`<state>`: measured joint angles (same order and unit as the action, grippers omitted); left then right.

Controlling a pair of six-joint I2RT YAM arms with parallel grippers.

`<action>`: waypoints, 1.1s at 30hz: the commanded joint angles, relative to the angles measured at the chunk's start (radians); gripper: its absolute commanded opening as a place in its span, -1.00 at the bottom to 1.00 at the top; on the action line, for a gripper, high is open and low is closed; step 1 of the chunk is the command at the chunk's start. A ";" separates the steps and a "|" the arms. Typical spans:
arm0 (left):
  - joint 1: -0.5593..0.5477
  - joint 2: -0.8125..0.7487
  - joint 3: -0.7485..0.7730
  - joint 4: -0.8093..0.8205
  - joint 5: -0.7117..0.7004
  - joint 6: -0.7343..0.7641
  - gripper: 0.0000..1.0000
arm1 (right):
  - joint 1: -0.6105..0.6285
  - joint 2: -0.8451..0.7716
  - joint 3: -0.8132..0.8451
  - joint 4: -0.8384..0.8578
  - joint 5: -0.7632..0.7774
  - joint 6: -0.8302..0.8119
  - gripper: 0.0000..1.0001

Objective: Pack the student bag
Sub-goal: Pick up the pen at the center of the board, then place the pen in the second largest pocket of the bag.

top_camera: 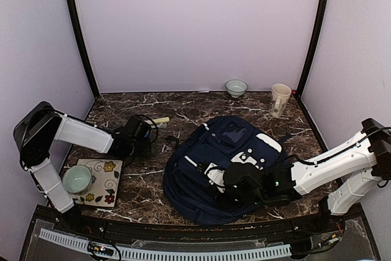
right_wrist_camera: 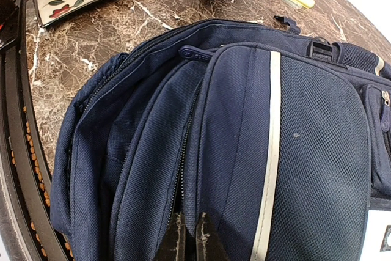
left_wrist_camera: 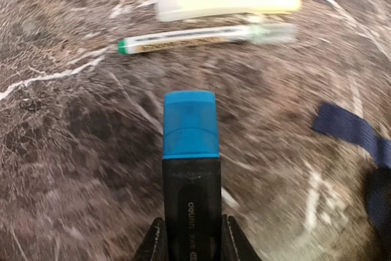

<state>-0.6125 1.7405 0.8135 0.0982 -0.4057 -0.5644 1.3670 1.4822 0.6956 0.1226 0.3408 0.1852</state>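
The student bag [top_camera: 201, 181], a large navy-blue backpack with white stripes, lies flat on the marble table at centre right. My right gripper [right_wrist_camera: 190, 221] is shut on a fold of the bag's fabric [right_wrist_camera: 244, 126] beside an open zipper; it rests on the bag's near side [top_camera: 235, 181]. My left gripper [left_wrist_camera: 190, 227] is shut on a black highlighter with a blue cap [left_wrist_camera: 190, 151], its jaws pressed against both sides of the barrel. The highlighter sticks out just above the table, left of the bag [top_camera: 146, 136].
A cream marker [left_wrist_camera: 226, 2] and a green-tipped pen [left_wrist_camera: 189, 38] lie on the table beyond the highlighter. A navy bag strap [left_wrist_camera: 348, 128] trails to the right. A floral tile [top_camera: 104, 181] carries a pale green cup [top_camera: 77, 178]. A bowl [top_camera: 236, 87] and mug [top_camera: 280, 99] stand at the back.
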 commanded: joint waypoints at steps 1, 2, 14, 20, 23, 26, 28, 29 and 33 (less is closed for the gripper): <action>-0.094 -0.140 -0.064 0.051 0.007 0.088 -1.00 | -0.005 0.017 0.035 0.027 0.029 0.001 -1.00; -0.118 -0.158 -0.076 0.047 -0.016 0.094 -1.00 | -0.005 0.019 0.039 0.026 0.035 0.003 -1.00; -0.333 -0.457 -0.239 0.053 0.048 0.152 -1.00 | -0.005 0.053 0.110 -0.021 0.119 0.049 -1.00; -0.349 -0.621 -0.277 -0.037 0.071 0.127 -1.00 | -0.005 0.127 0.199 -0.031 0.095 0.031 -1.00; -0.351 -0.672 -0.285 -0.069 0.078 0.127 -1.00 | -0.005 0.187 0.277 -0.046 0.095 0.012 -1.00; -0.353 -0.708 -0.286 -0.102 0.077 0.127 -1.00 | -0.015 0.252 0.369 -0.047 0.098 -0.007 -1.00; -0.355 -0.725 -0.286 -0.117 0.082 0.125 -1.00 | -0.031 0.294 0.424 -0.051 0.081 -0.009 -1.00; -0.357 -0.733 -0.284 -0.126 0.088 0.127 -1.00 | -0.038 0.313 0.446 -0.055 0.068 -0.009 -1.00; -0.366 -0.759 -0.276 -0.161 0.128 0.123 -1.00 | -0.062 0.340 0.485 -0.083 0.055 0.004 -1.00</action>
<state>-0.9665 1.0187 0.5392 -0.0055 -0.3191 -0.4377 1.3293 1.8164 1.1332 -0.0124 0.4236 0.2085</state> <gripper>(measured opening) 0.252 0.043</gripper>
